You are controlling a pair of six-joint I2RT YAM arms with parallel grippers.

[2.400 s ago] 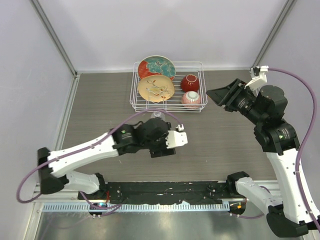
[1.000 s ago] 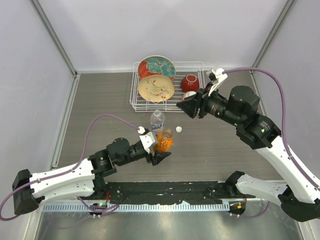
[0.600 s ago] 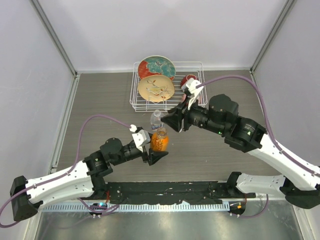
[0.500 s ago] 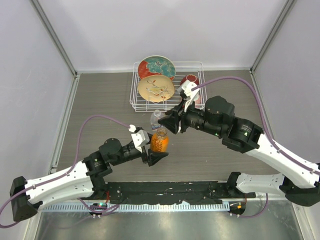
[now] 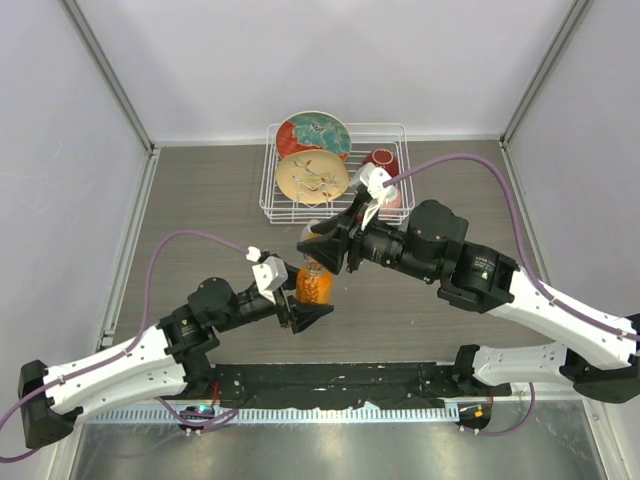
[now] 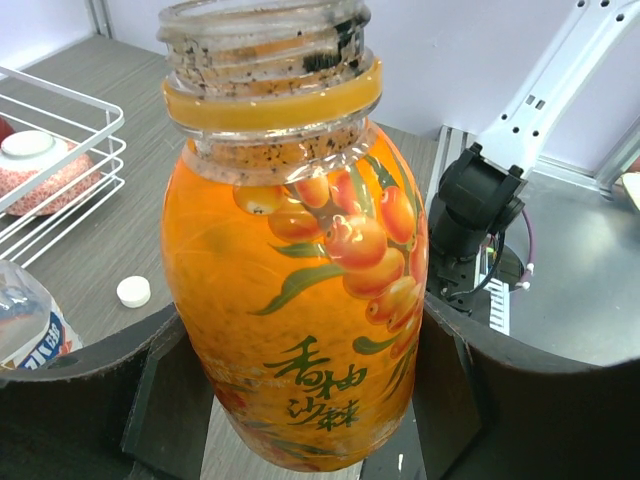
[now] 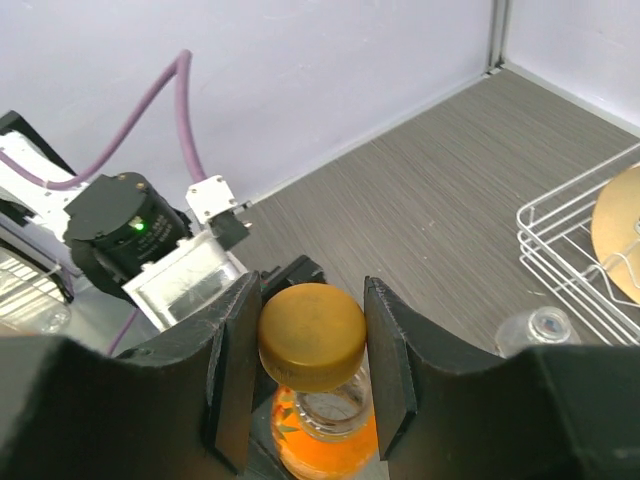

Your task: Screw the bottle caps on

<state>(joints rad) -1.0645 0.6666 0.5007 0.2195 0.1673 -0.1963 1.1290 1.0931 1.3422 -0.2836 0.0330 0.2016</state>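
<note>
two grips are set. your left jaws are closed around the belly of the orange bottle [image 6: 300,300], one on each side, and its threaded mouth is uncapped. your right jaws pinch the orange cap [image 7: 312,335] by its sides, directly over that mouth; you cannot tell whether it touches. beyond the right jaws stands the clear bottle [image 7: 545,330], open. the white cap [image 6: 133,291] lies on the surface [image 6: 120,230], beyond and to the right of the left jaws.

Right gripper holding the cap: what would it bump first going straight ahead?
Probably the open neck of the squat orange plastic bottle, right beyond its round orange plastic cap; depth is unclear.
</note>
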